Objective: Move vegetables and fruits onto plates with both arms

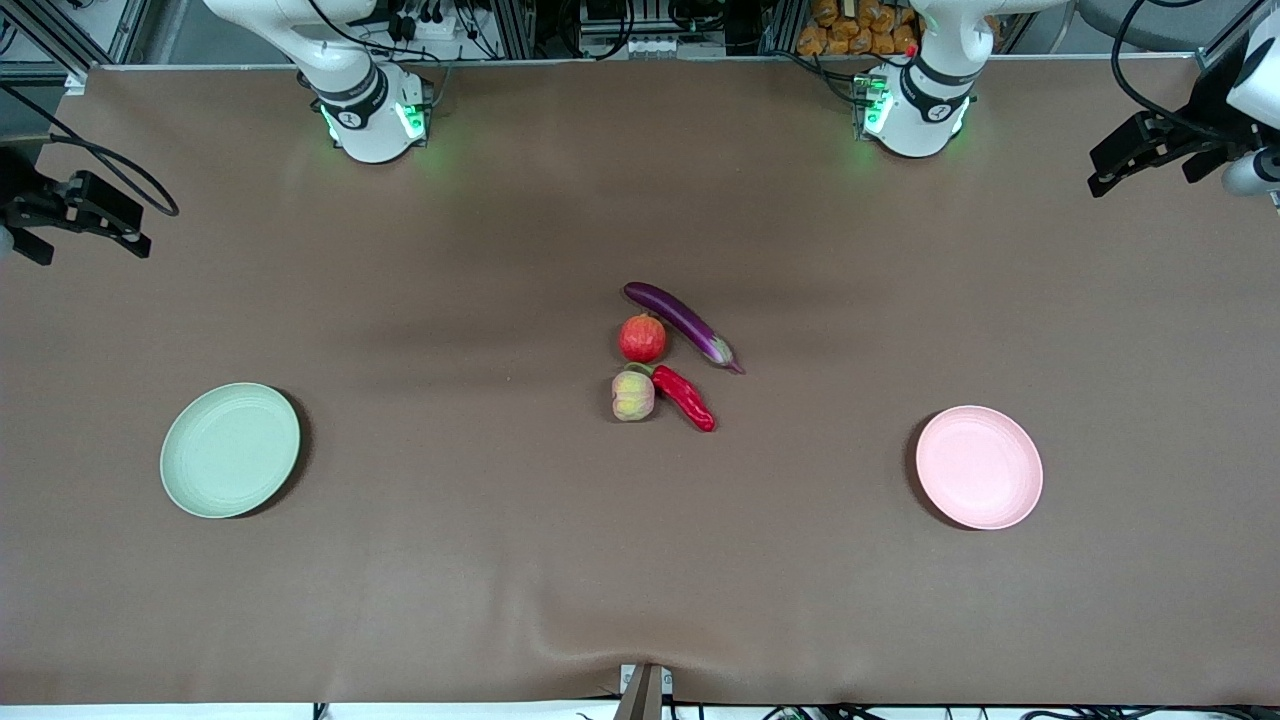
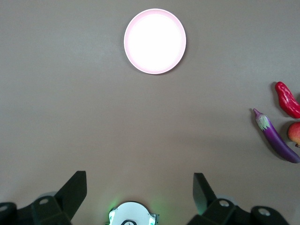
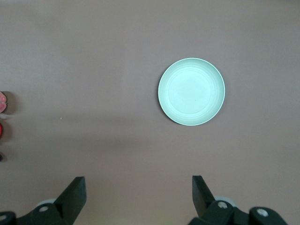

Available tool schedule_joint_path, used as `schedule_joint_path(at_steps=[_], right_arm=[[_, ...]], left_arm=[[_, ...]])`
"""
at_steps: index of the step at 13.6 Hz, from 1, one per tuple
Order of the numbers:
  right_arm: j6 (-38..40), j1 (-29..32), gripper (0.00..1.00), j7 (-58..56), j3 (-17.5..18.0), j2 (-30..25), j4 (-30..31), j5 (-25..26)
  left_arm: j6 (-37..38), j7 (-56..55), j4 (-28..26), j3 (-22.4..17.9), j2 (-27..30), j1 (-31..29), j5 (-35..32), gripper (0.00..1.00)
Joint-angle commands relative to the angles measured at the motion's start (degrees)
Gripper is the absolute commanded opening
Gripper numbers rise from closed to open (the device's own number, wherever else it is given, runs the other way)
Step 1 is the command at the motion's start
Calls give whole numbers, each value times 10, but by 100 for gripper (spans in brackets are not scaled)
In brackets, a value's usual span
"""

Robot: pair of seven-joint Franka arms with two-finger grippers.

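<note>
A purple eggplant (image 1: 682,320), a red apple-like fruit (image 1: 642,338), a pale peach-like fruit (image 1: 633,395) and a red chili (image 1: 686,397) lie close together at the table's middle. The green plate (image 1: 230,450) lies empty toward the right arm's end. The pink plate (image 1: 979,467) lies empty toward the left arm's end. My left gripper (image 1: 1110,170) hangs open and empty high over its end of the table. Its wrist view (image 2: 139,187) shows the pink plate (image 2: 154,41), eggplant (image 2: 276,138) and chili (image 2: 288,99). My right gripper (image 1: 120,225) hangs open and empty over its own end. Its wrist view (image 3: 138,187) shows the green plate (image 3: 191,91).
A brown cloth (image 1: 480,560) covers the whole table and is slightly wrinkled at the edge nearest the front camera. The arm bases (image 1: 372,115) (image 1: 915,110) glow green along the edge farthest from that camera. Racks and cables stand past that edge.
</note>
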State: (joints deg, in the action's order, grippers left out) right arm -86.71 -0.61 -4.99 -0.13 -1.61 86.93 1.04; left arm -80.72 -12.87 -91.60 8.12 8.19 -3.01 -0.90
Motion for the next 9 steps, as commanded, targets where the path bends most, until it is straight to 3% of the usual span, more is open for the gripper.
schedule_joint_path(at_steps=[1, 9], right_arm=[[-4, 14, 100, -2, 13, -13, 12, 2], [-2, 5, 100, -1, 10, -10, 10, 2]], left_arm=[[11, 8, 1, 1, 8, 1, -10, 100], [11, 14, 8, 1, -5, 2, 5, 100]])
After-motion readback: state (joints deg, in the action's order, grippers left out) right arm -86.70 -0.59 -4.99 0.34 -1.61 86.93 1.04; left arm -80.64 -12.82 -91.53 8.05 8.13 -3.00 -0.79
